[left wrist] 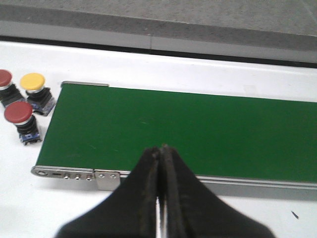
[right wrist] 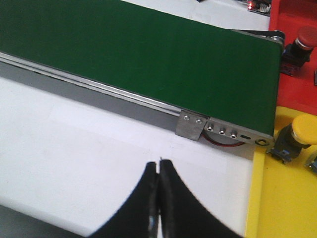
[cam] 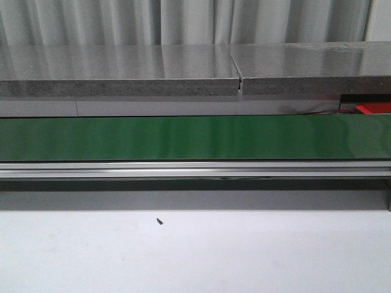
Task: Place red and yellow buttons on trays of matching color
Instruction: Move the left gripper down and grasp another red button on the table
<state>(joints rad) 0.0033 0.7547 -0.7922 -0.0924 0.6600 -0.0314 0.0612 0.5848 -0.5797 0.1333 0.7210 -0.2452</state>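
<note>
From my seat the biggest thing is the white table [cam: 195,256], and across it runs the long green belt [cam: 195,137] with its metal rail along the near edge. At the belt's right end I can see the yellow tray [right wrist: 277,198] lying flat on the table with the red tray [right wrist: 297,94] just beyond it, both partly cut off by the picture's edge. My left gripper [left wrist: 161,198] hangs over the near rail at the belt's left end, its black fingers pressed together on nothing; my right gripper [right wrist: 158,203] is over bare table near the belt's right end, likewise closed and empty. On the yellow tray one yellow button [right wrist: 297,136] stands upright beside the belt's end, and a red button [right wrist: 302,42] sits on the red tray. Off the belt's left end, on the table, stand three more buttons close together (all upright): a yellow one [left wrist: 34,91] and two red ones [left wrist: 22,121] [left wrist: 6,85].
</note>
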